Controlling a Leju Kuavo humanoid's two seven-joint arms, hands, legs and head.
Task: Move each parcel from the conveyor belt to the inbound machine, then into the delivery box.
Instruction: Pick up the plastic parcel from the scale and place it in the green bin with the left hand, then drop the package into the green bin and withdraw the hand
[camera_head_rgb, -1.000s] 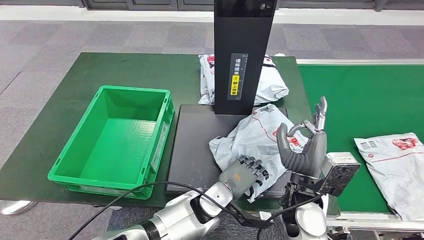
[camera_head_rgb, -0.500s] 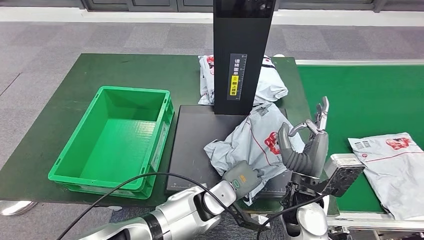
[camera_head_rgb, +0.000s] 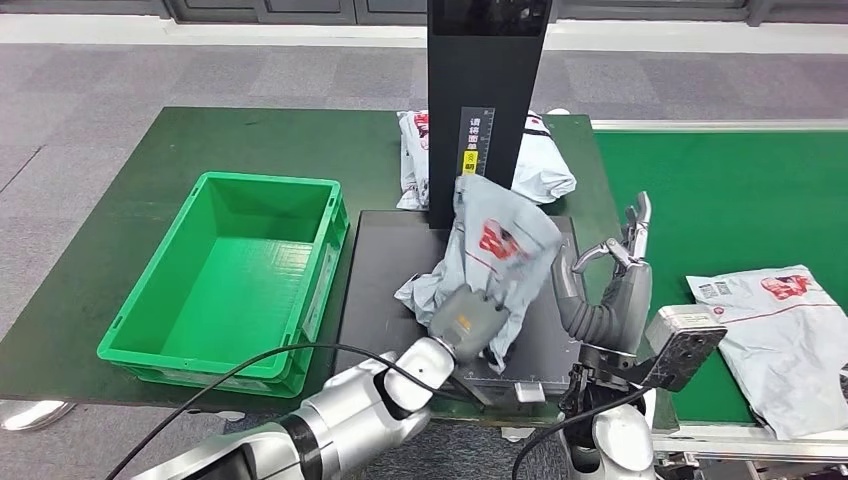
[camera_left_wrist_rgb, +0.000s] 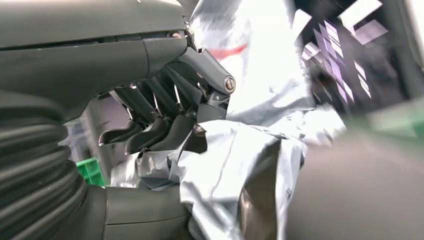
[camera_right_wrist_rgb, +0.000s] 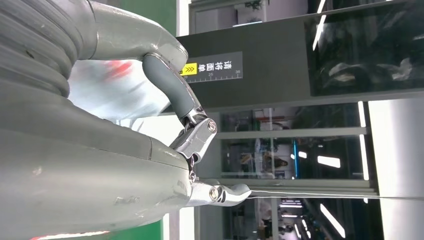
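My left hand (camera_head_rgb: 466, 322) grips a crumpled grey parcel (camera_head_rgb: 492, 255) with red print and holds it raised over the black plate of the inbound machine (camera_head_rgb: 384, 275). In the left wrist view its dark fingers (camera_left_wrist_rgb: 150, 137) close on the grey plastic of the parcel (camera_left_wrist_rgb: 250, 150). My right hand (camera_head_rgb: 607, 290) stands beside the parcel with its fingers apart and nothing in it; its fingers (camera_right_wrist_rgb: 192, 122) show spread in the right wrist view. Another grey parcel (camera_head_rgb: 780, 330) lies on the green conveyor belt (camera_head_rgb: 720, 200). The green delivery box (camera_head_rgb: 235, 275) holds nothing.
The machine's black post (camera_head_rgb: 485, 100) rises behind the plate. Two more white parcels (camera_head_rgb: 530, 165) lie behind it on the dark green table (camera_head_rgb: 120, 230). The box stands left of the plate. A black cable (camera_head_rgb: 250, 375) loops over the table's front edge.
My left hand has closed on the grey parcel and lifted it up and back toward the post. The parcel on the belt has drifted left. My right hand has barely moved.
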